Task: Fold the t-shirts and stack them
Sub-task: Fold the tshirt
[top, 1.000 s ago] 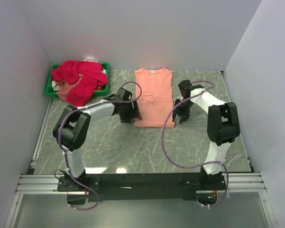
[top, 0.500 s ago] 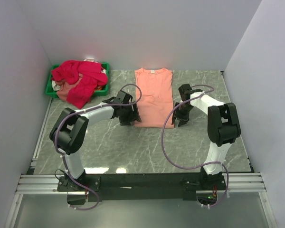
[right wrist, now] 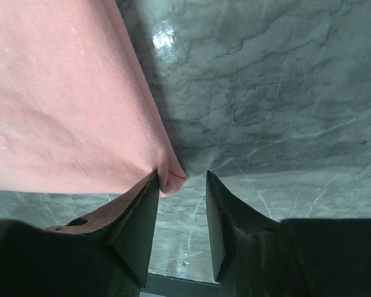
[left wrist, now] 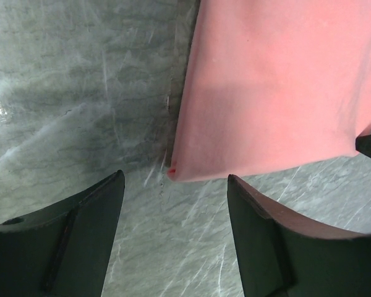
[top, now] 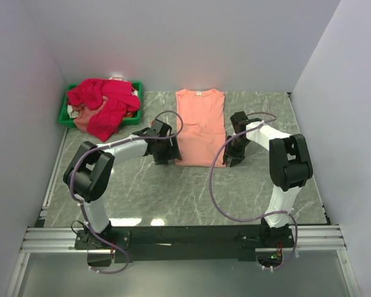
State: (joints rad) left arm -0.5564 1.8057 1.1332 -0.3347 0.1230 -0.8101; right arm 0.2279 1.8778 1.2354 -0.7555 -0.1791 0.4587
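The salmon-peach t-shirt [top: 200,125] lies flat as a long folded strip on the marble table, collar at the far end. My left gripper [top: 167,153] is open at its near left corner; in the left wrist view the corner [left wrist: 173,172] sits just ahead of the gap between the fingers [left wrist: 173,204]. My right gripper [top: 230,154] is open at the near right corner; in the right wrist view the corner [right wrist: 171,178] lies against the left finger [right wrist: 139,213], inside the gap. The crimson-pink t-shirts [top: 102,102] are heaped at the back left.
A small green bin [top: 67,115] holds the crimson-pink heap at the back left corner, some cloth hanging over its front. Grey walls close in the table on three sides. Purple cables loop from both arms over the table.
Both grippers have barely moved at the shirt's near corners. The shirt has not moved.
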